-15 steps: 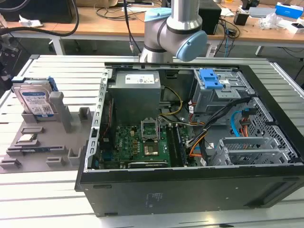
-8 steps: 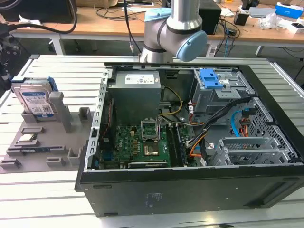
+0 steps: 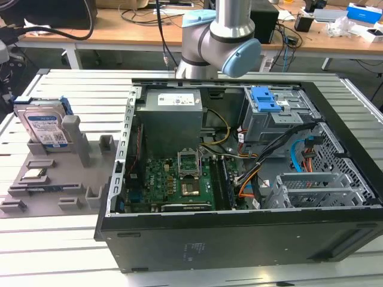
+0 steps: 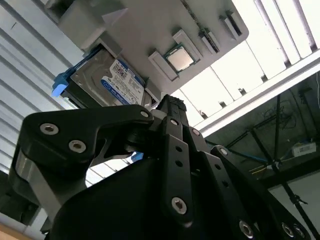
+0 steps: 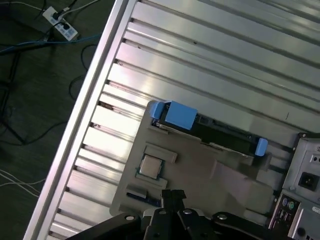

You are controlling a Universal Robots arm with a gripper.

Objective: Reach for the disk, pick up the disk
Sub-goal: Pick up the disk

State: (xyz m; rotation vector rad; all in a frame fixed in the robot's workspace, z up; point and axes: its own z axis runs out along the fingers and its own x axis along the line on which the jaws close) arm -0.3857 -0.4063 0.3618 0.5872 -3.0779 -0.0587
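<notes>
One slatted metal tabletop [image 3: 72, 84] carries everything: an opened computer case [image 3: 239, 239] on the exterior view's right, with the arm [image 3: 221, 42] rising behind it, and a grey holder [image 3: 54, 191] just beside the case on the exterior view's left. The disk [image 3: 45, 128] stands on edge in a slot at the holder's far end, label face outward, well apart from the case. The first wrist view looks onto it edge-on from over the holder; the second sees its labelled face at a slant. The jaws hang above the holder, apart from the disk, drawn together or very nearly so, with nothing between them. A small square chip [image 3: 34, 174] lies flat in its own recess nearby.

The disk is probably stiff and fairly heavy for its size, with smooth metal faces that could slip, and it would not take a knock well. The best hold looks to be across the two broad faces at the exposed upper part, midway along, so that it lifts straight out of the slot. The blue bracket [image 5: 177, 115] on its edge is plastic and likely to flex, so it makes a poor grip.
</notes>
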